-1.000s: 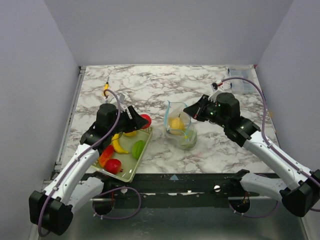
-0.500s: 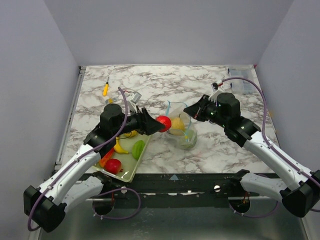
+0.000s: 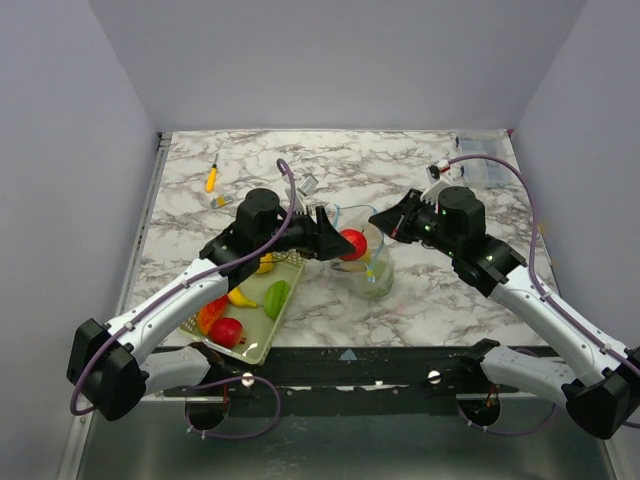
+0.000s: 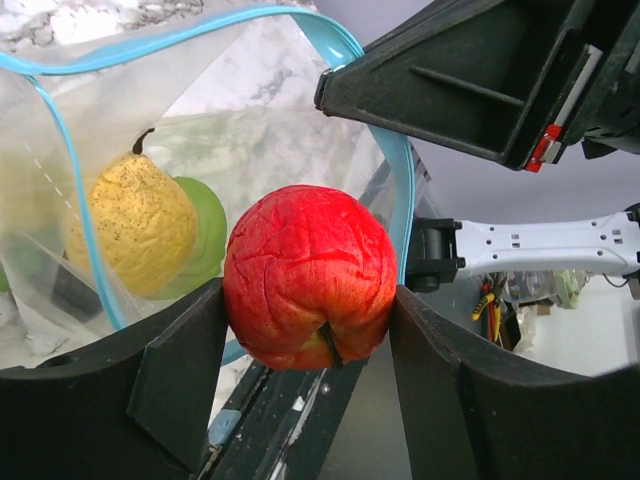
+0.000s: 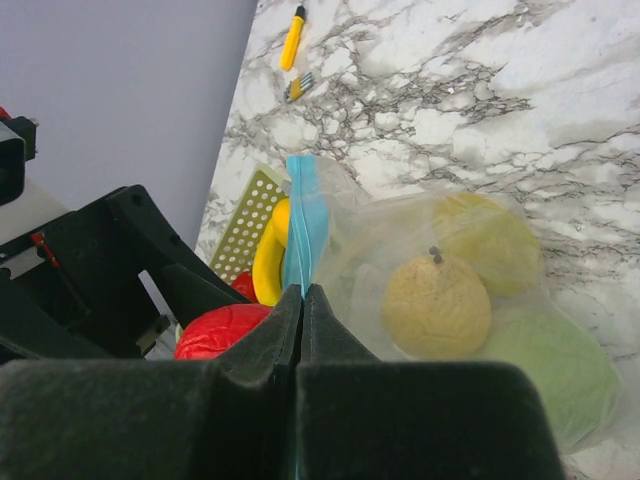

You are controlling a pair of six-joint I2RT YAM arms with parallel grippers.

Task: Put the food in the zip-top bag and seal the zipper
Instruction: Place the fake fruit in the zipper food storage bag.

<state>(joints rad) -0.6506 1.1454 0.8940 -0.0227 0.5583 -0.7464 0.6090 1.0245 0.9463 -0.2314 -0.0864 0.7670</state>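
My left gripper (image 3: pixel 338 243) (image 4: pixel 310 330) is shut on a red apple (image 3: pixel 352 244) (image 4: pixel 310 275) and holds it at the open mouth of the clear zip-top bag (image 3: pixel 362 258) (image 4: pixel 250 150). The bag's light-blue zipper (image 4: pixel 100 55) (image 5: pixel 305 225) rims the mouth. A yellow pear (image 4: pixel 140 225) (image 5: pixel 437 305) and green fruit (image 4: pixel 205 230) (image 5: pixel 545 370) lie inside the bag. My right gripper (image 3: pixel 384 224) (image 5: pixel 302 295) is shut on the zipper and holds the bag's right side up. The red apple also shows in the right wrist view (image 5: pixel 225 330).
The pale green mesh basket (image 3: pixel 252 345) (image 5: pixel 250 220) sits at the front left with a banana (image 3: pixel 240 293), a green fruit (image 3: pixel 276 298), a red fruit (image 3: pixel 226 331) and an orange one (image 3: pixel 208 315). A small yellow tool (image 3: pixel 211 179) (image 5: pixel 292 35) lies at the back left.
My left gripper has carried the red apple rightward from the basket to the bag's mouth. The right gripper has kept its hold on the bag's rim.
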